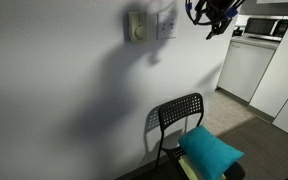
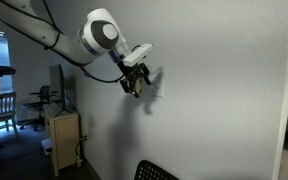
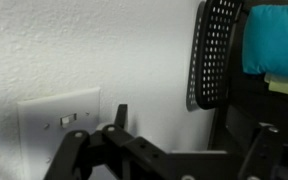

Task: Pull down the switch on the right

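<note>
The white wall (image 1: 64, 90) fills most of both exterior views. The white arm (image 2: 102, 35) reaches in from the side and bends toward the wall, high up. To one side, an exterior view shows white kitchen cabinets (image 1: 246, 68) through an opening.

Low against the wall stands a black chair (image 1: 178, 118) with a perforated back, and a teal cushion (image 1: 210, 150) lies on its seat. The wrist view catches the same chair back (image 3: 212, 55) and cushion (image 3: 277, 38) at its upper edge.

The gripper (image 1: 212, 14) hangs in the air close to the wall, at about the height of the wall fittings. In the wrist view its jaws are spread, the two dark fingers (image 3: 120, 115) well apart with the wall and part of the black chair showing between them.

A beige box with a round dial (image 1: 136, 27) is mounted on the wall. Just beside it, on the side nearer the gripper, sits the switch (image 1: 166, 24), a small white square plate.

In an exterior view the gripper is beside the switch and slightly above it, not touching it. In the wrist view the switch (image 3: 59, 122) lies low at the picture's edge, outside the nearer finger rather than between the jaws. Its tiny toggles (image 3: 66, 120) are too small to tell whether they are up or down.
</note>
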`<state>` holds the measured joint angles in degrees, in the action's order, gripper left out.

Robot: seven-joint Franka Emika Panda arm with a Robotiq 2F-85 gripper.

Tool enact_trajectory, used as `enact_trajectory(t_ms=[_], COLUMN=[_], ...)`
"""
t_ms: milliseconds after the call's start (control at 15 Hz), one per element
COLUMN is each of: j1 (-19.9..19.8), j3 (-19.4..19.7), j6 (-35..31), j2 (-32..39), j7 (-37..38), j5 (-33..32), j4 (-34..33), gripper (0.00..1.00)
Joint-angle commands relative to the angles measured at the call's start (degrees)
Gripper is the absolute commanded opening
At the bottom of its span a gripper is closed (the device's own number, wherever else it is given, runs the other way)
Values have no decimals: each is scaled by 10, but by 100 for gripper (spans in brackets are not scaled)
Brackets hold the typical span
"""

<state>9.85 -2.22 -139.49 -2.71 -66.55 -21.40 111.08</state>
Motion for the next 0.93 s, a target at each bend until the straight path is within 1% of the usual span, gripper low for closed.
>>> enact_trajectory(t_ms=[0, 200, 400, 667, 867], j1=[-22, -25, -27, -28, -33], j3=[-10, -15, -25, -32, -36], j6=[-1, -41, -67, -37, 5], j2=[70, 109, 141, 165, 174], j7=[-65, -132, -175, -180, -178], j5=[-67, -36, -5, 31, 68], j4=[-93, -142, -183, -222, -241], gripper=[100, 100, 100, 100, 100])
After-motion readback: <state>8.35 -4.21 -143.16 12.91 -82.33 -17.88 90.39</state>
